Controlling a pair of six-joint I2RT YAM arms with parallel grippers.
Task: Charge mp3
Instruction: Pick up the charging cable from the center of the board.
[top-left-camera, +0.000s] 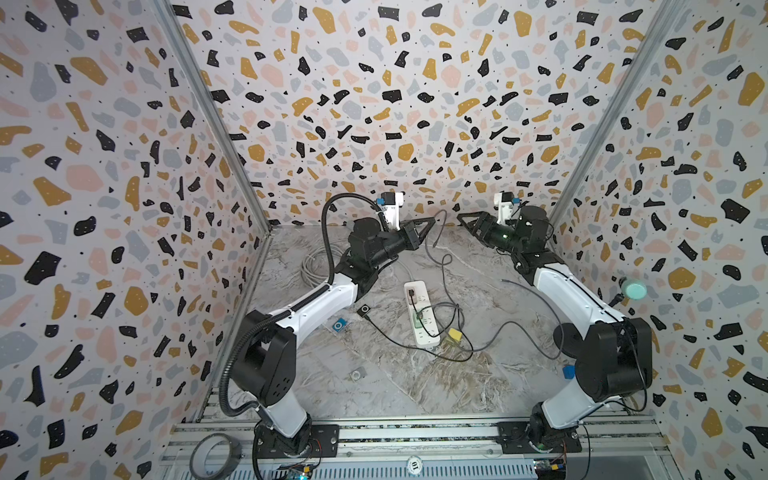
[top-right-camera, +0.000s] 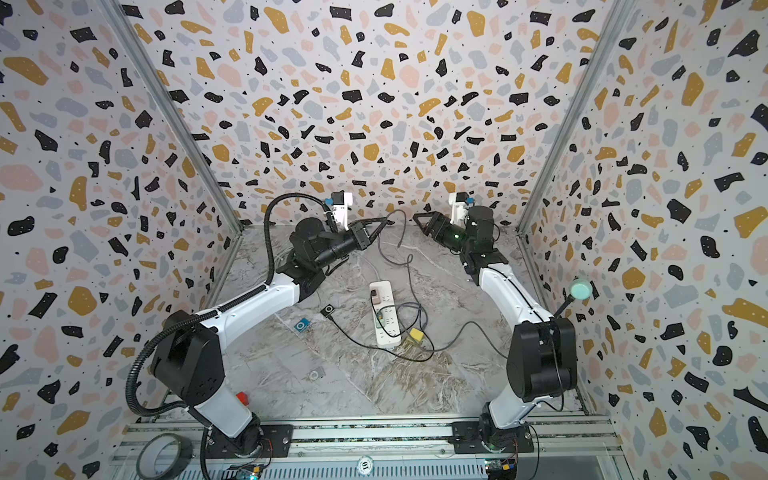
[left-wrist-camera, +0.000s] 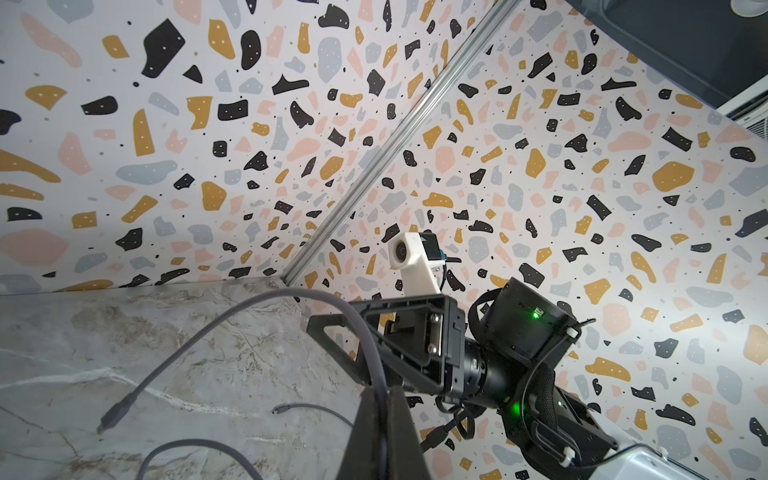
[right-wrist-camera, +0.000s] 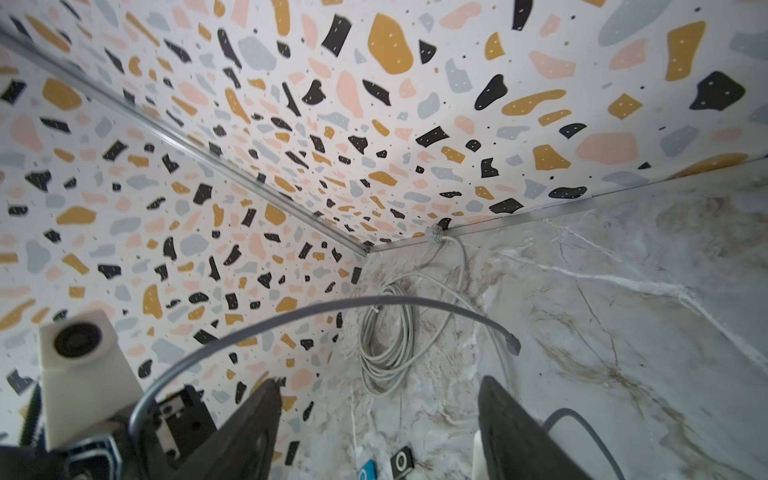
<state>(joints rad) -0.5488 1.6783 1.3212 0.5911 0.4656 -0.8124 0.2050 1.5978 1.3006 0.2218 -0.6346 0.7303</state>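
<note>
Black mp3 (top-left-camera: 364, 310) lies flat on the desk (top-left-camera: 478, 386), left of centre, between the left arm's forearm and the power strip (top-left-camera: 422, 313). Blue mp3 (top-left-camera: 339, 324) is just beside it, toward the near-left corner. The black one sits corner-on to the desk edges, wheel face up. It looks near square, so we can't call a long axis. A black lead (top-left-camera: 390, 333) leaves its near-right side and runs toward the strip's near end; we can't tell if it's seated in the port. Strip's long axis runs far to near, slanted slightly toward the near-right corner.

Left hand (top-left-camera: 432, 222) is pressed together, pinching the grey cable (left-wrist-camera: 266, 299) a way back from its free end, raised over the far-middle of the desk. We read the grip as deliberate: holding short of the plug (left-wrist-camera: 109, 419) leaves the plug clear to be taken. The plug hangs off the cable's arch, pointing down at the desk.

Right hand (top-left-camera: 462, 222) faces the left one, jaws spread, holding nothing, close but apart. Likely staged for a regrasp at the plug. We can't say which mp3 the plug is meant for.
</note>
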